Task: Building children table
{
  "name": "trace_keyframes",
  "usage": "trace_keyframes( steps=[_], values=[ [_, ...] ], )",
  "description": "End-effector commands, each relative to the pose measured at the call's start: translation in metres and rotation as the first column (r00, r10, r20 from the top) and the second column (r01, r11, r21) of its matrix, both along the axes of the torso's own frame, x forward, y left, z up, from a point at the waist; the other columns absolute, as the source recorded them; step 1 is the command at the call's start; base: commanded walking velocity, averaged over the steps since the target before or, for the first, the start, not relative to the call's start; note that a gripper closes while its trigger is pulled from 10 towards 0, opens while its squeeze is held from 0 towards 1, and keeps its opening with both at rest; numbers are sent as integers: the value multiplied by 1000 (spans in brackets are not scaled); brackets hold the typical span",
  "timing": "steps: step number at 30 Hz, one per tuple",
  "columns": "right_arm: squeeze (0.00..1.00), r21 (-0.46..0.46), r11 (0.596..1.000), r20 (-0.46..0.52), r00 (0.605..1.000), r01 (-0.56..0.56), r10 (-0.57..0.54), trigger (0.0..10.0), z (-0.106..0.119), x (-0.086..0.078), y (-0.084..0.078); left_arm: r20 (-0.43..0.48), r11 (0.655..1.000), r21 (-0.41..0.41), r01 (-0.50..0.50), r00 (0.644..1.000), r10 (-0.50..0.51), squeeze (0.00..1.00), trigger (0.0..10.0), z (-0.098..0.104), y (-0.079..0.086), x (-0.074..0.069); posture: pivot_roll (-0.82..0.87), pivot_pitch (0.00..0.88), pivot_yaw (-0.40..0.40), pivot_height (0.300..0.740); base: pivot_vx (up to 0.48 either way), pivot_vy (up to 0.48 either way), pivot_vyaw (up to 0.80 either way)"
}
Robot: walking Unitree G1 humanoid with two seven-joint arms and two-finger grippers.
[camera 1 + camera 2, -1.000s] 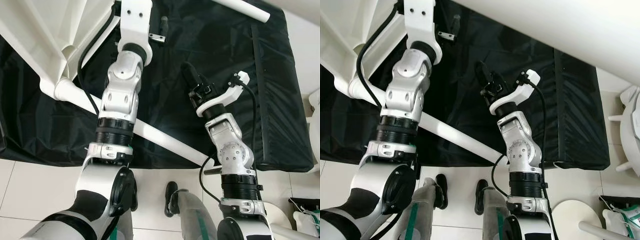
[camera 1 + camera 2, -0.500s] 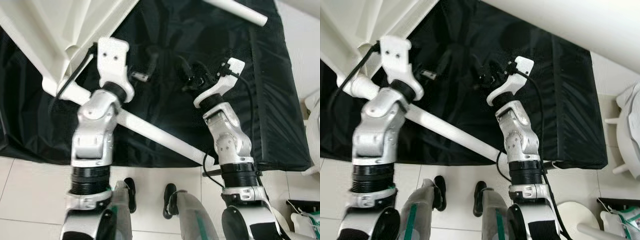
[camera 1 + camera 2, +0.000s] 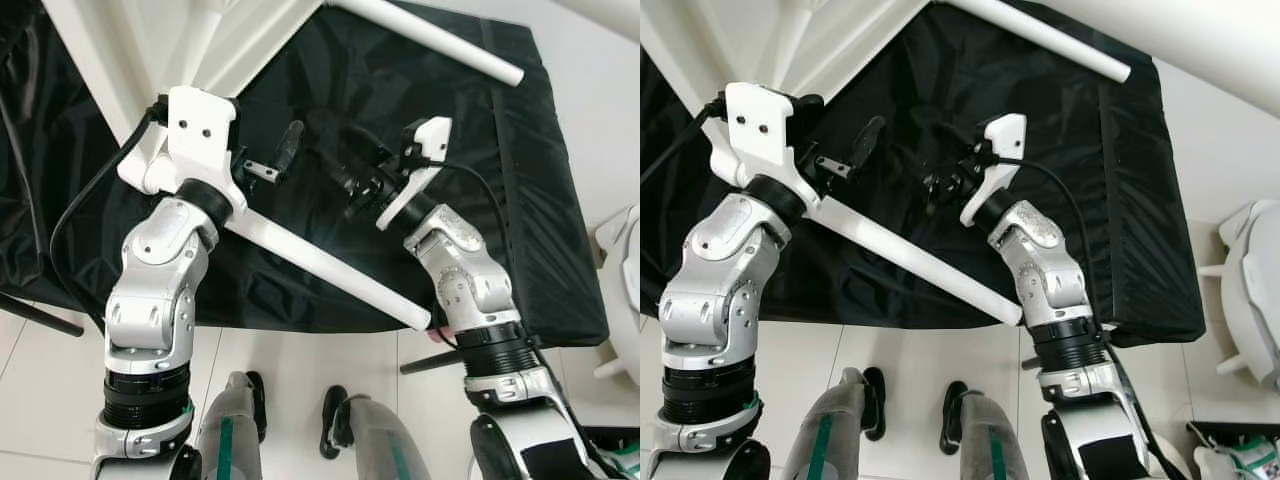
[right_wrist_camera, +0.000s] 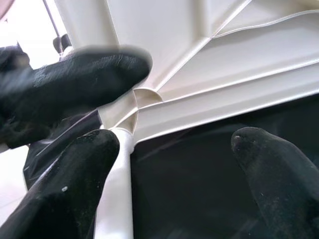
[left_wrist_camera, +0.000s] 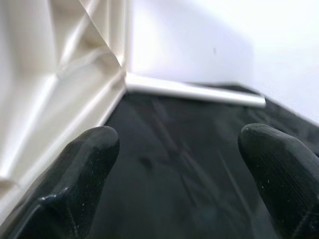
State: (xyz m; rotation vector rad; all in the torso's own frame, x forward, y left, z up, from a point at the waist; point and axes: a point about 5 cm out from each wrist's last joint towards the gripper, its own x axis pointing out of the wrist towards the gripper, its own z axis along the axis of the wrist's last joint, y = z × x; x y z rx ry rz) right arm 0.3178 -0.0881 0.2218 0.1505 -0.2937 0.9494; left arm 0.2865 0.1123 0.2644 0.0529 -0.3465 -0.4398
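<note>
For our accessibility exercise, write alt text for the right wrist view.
The right pincer is open, its two black fingers spread over black cloth. Beyond them a white table leg meets the corner of the ribbed underside of a white tabletop.

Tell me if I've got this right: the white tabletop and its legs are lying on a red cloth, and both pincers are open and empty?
Not quite: the cloth is black, as the left eye view shows. The rest holds: the white tabletop and legs lie on it, and the left pincer and right pincer are open and empty.
</note>
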Motion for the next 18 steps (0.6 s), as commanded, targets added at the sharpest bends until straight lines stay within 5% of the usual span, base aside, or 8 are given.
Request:
trace_keyframes(
  steps=[1, 9, 18],
  values=[
    [0, -80, 995, 8, 998, -65, 66, 10000, -3, -5, -3, -16, 1000, -20, -17, 1000, 16, 0, 10000, 2, 0, 7, 101, 102, -87, 740, 0, 0, 0],
    [0, -245, 943, -19, 973, -226, 228, 10000, -13, -19, -13, -31, 984, -120, -134, 991, 131, 0, 10000, 13, 6, 21, 72, 95, -102, 740, 0, 0, 0],
    [0, -359, 883, -61, 952, -302, 301, 10000, -29, -34, -21, -30, 981, -99, -169, 986, 167, 0, 10000, 21, 2, 34, 42, 89, -109, 740, 0, 0, 0]
  ],
)
